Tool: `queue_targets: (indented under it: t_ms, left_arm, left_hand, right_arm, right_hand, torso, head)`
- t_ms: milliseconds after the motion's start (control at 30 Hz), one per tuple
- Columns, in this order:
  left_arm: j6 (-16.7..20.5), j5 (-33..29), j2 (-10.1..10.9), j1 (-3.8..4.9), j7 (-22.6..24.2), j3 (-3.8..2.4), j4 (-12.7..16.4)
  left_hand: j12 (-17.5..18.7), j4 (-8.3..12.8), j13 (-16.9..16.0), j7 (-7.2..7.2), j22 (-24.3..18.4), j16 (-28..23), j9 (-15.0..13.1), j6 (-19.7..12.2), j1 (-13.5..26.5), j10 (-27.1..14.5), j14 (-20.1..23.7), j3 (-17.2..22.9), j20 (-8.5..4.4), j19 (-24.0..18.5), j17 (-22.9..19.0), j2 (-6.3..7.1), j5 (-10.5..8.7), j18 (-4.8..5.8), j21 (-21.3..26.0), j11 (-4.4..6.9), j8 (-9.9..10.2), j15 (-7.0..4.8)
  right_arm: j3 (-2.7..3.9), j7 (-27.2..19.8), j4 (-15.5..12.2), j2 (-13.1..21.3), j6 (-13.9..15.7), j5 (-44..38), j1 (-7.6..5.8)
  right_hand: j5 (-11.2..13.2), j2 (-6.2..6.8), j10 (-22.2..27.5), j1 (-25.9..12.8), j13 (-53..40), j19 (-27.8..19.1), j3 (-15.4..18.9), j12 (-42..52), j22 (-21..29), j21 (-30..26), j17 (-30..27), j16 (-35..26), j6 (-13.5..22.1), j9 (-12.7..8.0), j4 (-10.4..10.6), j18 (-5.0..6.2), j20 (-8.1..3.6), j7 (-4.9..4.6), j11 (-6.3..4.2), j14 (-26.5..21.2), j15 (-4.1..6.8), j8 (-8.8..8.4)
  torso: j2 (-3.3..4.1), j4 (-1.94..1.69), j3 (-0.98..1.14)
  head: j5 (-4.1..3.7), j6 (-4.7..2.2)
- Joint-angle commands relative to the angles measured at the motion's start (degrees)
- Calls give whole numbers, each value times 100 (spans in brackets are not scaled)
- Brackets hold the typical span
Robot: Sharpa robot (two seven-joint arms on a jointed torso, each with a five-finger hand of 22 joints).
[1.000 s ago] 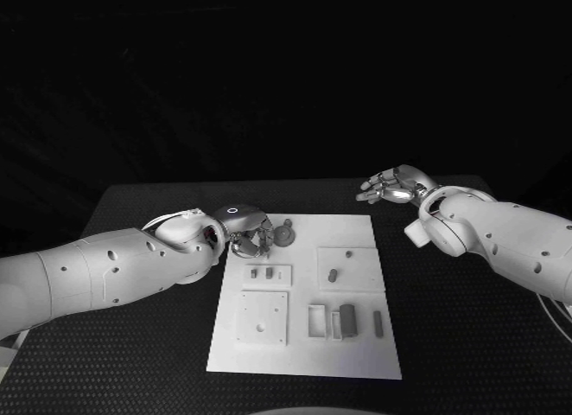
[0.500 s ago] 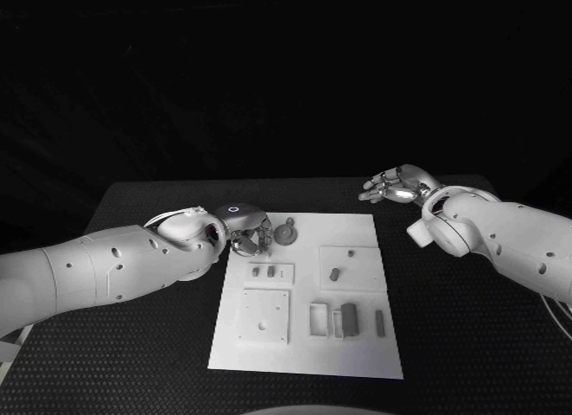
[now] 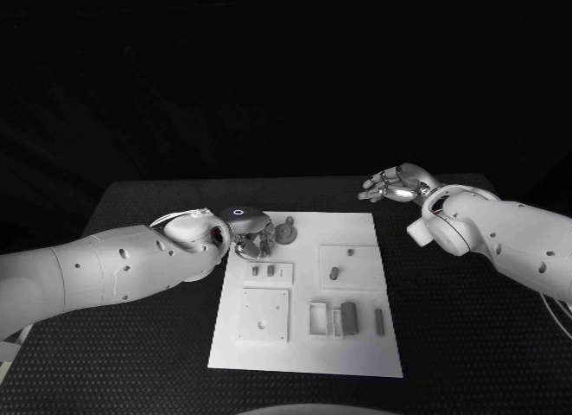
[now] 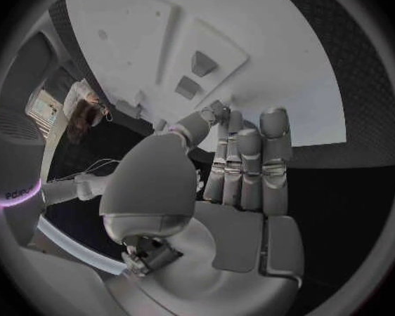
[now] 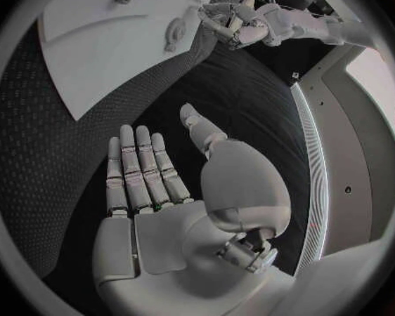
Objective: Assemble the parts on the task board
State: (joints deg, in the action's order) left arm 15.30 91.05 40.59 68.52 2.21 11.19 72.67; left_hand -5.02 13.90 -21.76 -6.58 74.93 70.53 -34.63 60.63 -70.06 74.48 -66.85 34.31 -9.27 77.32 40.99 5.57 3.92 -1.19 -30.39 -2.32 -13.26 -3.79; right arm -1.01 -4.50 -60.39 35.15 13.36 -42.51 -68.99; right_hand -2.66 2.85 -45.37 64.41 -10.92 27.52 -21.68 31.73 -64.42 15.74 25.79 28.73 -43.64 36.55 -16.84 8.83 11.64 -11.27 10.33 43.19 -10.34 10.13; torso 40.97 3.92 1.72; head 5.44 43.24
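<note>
Left hand [image 3: 245, 232] sits at the task board's [image 3: 305, 346] far left corner, fingers [image 4: 250, 158] pointing down over the board's left edge. Wrist view shows those fingers straight and side by side, thumb alongside, something held between them; nearly closed. Just beside that hand on the board lies a round flat grey part [image 3: 286, 232] with a short stem, near the far edge. The board is a white plate in the middle of the black surface [image 3: 486, 346], long side running away from the robot. On it, near the left edge, a small raised square holds two small grey parts [image 3: 263, 271]; below it a larger square plate [image 3: 263, 316] toward the near left corner. Right of centre another raised square carries two small grey parts [image 3: 333, 274]. Toward the near right, an open rectangular frame [image 3: 317, 318], a dark block [image 3: 348, 316] and a thin grey bar [image 3: 378, 322] lie side by side. Right hand [image 3: 392, 185] hovers off the board beyond its far right corner, above the surface, fingers [image 5: 136, 165] extended, spread loosely, holding nothing.
</note>
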Motion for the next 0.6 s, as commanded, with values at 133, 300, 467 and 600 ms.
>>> queue_targets:
  t_ms: [133,300,467,600]
  left_arm:
    - [-268,199,0,3,-65,9,28]
    - [-284,218,-9,3,-85,13,26]
    - [-295,226,-15,3,-92,13,14]
    - [-276,226,-55,2,-92,15,-26]
  left_hand:
    - [11,-8,-1,4,114,-4,1,33,24,44,-41,16,-21,34,-11,-30,9,-668,-33,-5,-25,-20]
    - [18,-10,1,5,114,-7,3,31,28,41,-39,14,-22,30,-15,-30,7,-667,-31,-7,-23,-19]
    - [21,-10,1,5,114,-8,4,30,27,42,-38,15,-22,29,-17,-33,8,-667,-30,-7,-23,-18]
    - [25,-12,2,4,114,-9,6,27,29,41,-37,15,-23,27,-20,-35,8,-666,-29,-8,-21,-18]
  right_arm:
    - [2,-73,-10,9,-64,13,-1]
    - [2,-75,-11,7,-61,13,-1]
    - [2,-75,-6,6,-67,13,0]
    - [2,-75,-8,4,-65,13,0]
  right_hand:
    - [-7,-29,-20,-46,8,-49,25,-32,-9,-39,10,-36,37,-7,7,-106,8,-138,13,-20,-30,29]
    - [-7,-28,-20,-46,12,-51,25,-32,-10,-40,11,-38,38,-8,7,-106,8,-138,13,-20,-30,29]
    - [-7,-27,-21,-46,15,-51,25,-31,-12,-42,12,-40,38,-8,7,-106,9,-138,13,-20,-30,30]
    - [-7,-27,-21,-47,18,-52,24,-31,-13,-43,13,-41,39,-9,7,-106,9,-138,13,-20,-30,30]
  torso:
    - [-3,-8,-2]
    - [-2,-9,-4]
    - [-3,-5,-2]
    - [-4,-4,-1]
  head:
    - [-15,7]
    - [-14,9]
    - [-2,17]
    - [-6,17]
